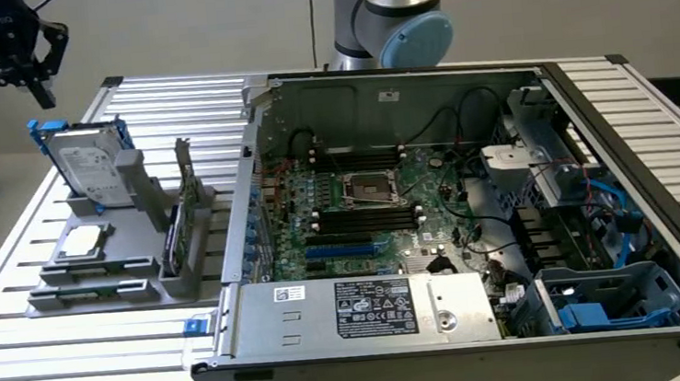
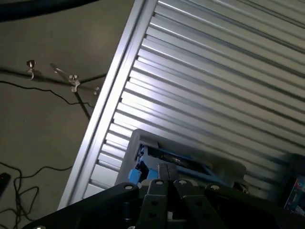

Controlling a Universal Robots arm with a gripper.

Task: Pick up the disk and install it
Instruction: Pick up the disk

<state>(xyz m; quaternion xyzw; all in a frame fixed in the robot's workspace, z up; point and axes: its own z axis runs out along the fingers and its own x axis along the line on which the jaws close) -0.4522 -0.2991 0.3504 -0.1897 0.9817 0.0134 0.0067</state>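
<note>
The disk (image 1: 91,166), a silver-grey drive with a white label in a blue carrier, stands on edge in a grey holder (image 1: 136,254) on the exterior view's left of the table. My gripper (image 1: 39,95) hangs above and a little beyond the disk's top edge, clear of it. In the wrist view the two black fingers (image 2: 159,183) are pressed together with nothing between them, and the disk's blue-framed top edge (image 2: 181,160) shows just past the gripper (image 2: 167,174).
The grey holder also carries a small silver chip (image 1: 83,241) and a thin dark card (image 1: 178,237). An open computer case (image 1: 439,191) stands beside it, with a blue-lined drive bay (image 1: 608,301) at its near corner. The slatted metal table (image 1: 84,361) ends close to the holder; cables lie on the floor (image 2: 43,143).
</note>
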